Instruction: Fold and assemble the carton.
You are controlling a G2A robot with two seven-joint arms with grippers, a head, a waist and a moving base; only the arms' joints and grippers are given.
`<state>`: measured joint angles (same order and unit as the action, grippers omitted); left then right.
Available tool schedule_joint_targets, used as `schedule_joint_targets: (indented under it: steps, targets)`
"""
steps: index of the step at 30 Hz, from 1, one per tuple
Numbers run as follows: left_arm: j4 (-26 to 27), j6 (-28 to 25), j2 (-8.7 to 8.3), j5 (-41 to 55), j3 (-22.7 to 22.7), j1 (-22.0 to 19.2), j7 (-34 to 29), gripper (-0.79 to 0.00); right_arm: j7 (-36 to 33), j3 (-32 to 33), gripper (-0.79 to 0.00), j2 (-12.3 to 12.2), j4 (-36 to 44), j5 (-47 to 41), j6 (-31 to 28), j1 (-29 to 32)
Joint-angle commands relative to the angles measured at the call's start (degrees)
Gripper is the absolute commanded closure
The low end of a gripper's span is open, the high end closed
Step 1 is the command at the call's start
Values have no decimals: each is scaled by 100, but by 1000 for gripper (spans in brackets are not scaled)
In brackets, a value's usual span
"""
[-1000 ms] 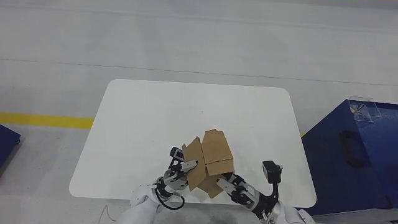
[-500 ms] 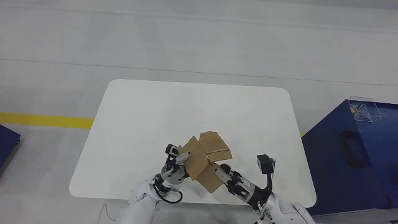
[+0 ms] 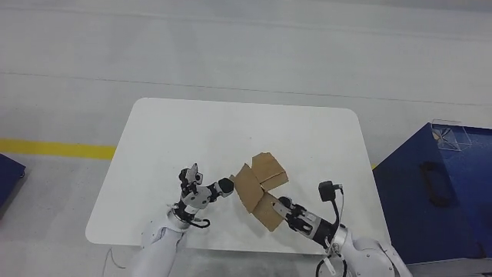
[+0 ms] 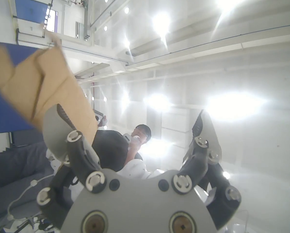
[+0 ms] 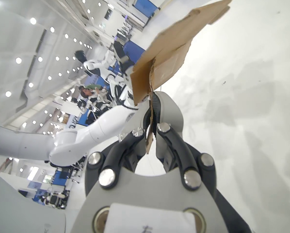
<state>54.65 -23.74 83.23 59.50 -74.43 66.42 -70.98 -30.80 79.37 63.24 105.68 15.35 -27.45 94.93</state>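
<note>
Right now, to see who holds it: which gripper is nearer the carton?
Right. The right gripper is shut on the carton; the left gripper is open just beside it.

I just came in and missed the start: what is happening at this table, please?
A two-armed robot handles a cardboard carton above the white table. The right gripper is shut on one flap and holds the carton up. The left gripper is open beside it. The carton is not yet assembled.
</note>
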Motion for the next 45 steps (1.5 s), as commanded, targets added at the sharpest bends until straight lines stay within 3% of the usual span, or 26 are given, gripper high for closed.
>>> schedule_joint_targets:
  steps: [1,6,13,21,26,33,38,45]
  targets:
    - [-230,124,-19,264,-150,-151,-263,-785,-140,54,0,-25,180,173,-5,82]
    - [-446,553,5,1107,-279,-271,-1402,-785,-425,262,0,-90,768,385,66,482]
    - [119,743,-12,838,-303,-73,-1698,-785,-830,658,0,-189,1676,877,123,1133]
    - [662,1125,-122,294,-171,96,-1702,-785,-1215,699,0,-267,2107,1122,-234,1478]
    - [672,1537,-241,-672,-70,4,-1645,-785,-1270,649,0,-299,2134,1315,-360,1500]
    - [628,2259,-305,-1361,181,-182,-1244,-785,-1142,476,0,-324,2181,1518,-463,1534]
    - [528,2839,-344,-1606,398,-295,-1419,-785,-899,518,0,-336,2147,1438,-379,1474]
    - [544,2713,-345,-1413,395,-283,-1449,-785,-798,558,0,-345,2115,1322,-256,1460]
